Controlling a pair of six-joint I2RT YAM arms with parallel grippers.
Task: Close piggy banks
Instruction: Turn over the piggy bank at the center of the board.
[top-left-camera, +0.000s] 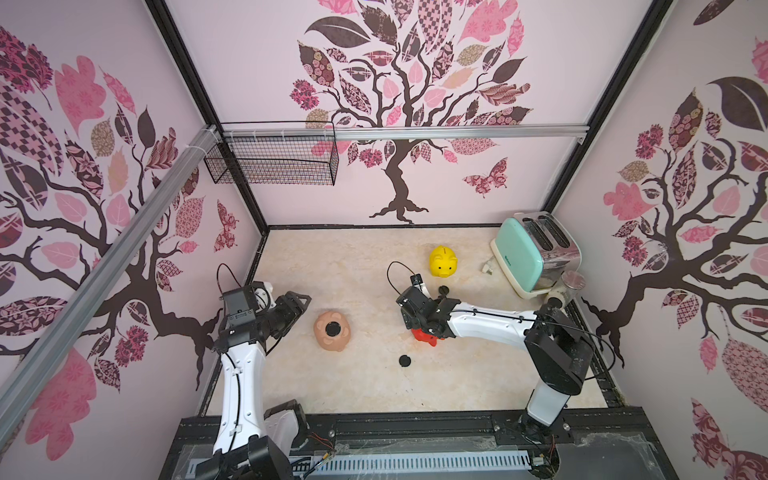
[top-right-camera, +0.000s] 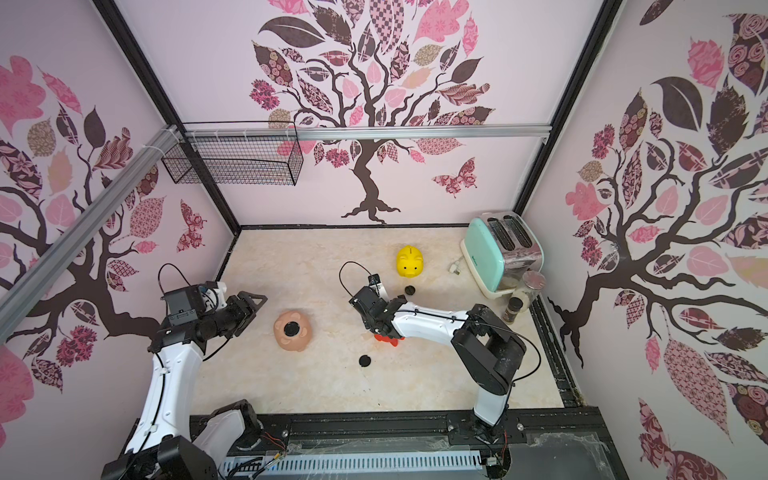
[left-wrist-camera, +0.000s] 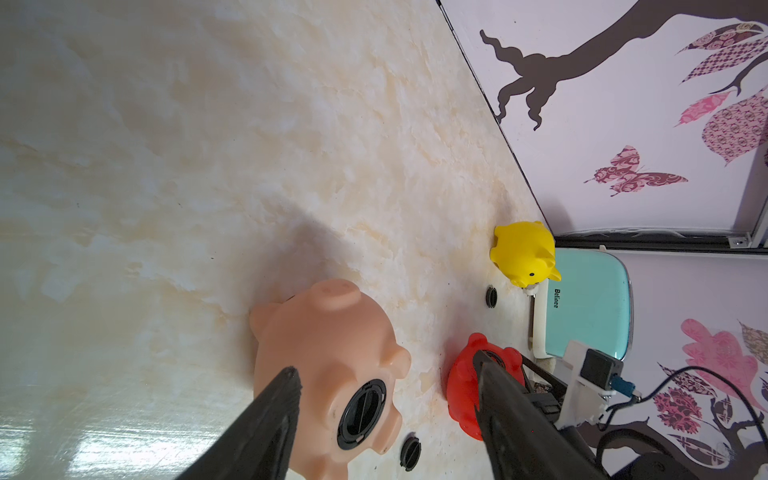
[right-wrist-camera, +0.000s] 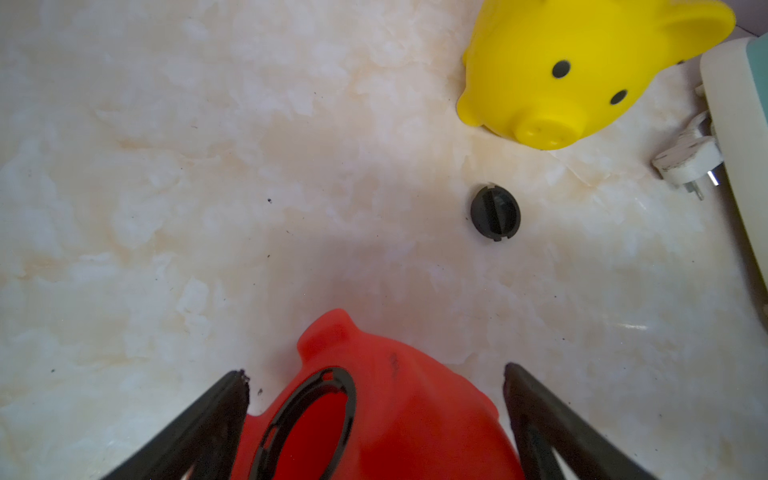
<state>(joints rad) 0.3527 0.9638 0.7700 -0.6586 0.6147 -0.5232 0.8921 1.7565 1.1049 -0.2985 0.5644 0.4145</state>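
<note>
Three pigs on the surface, both claws apart

The peach pig (top-left-camera: 331, 331) lies belly up left of the middle of the marbled surface (top-left-camera: 353, 386), with a black plug (top-left-camera: 333, 329) sitting in its belly hole. The left claw (left-wrist-camera: 384, 363) hovers just beside it, jaws apart and gripping nothing. The red pig (right-wrist-camera: 415, 415) lies tipped over near the middle, its black-rimmed belly hole open. The right claw (right-wrist-camera: 375, 370) hangs over it with its jaws spread wide, one on each side of the body, not clamped on it. The yellow pig (top-left-camera: 443, 261) stands upright farther back, near the mint toaster (top-left-camera: 528, 253). One loose plug (top-left-camera: 444, 289) lies between the yellow pig and the red pig. A second loose plug (top-left-camera: 404, 360) lies in front of the red pig, nearer the robot's base
</note>
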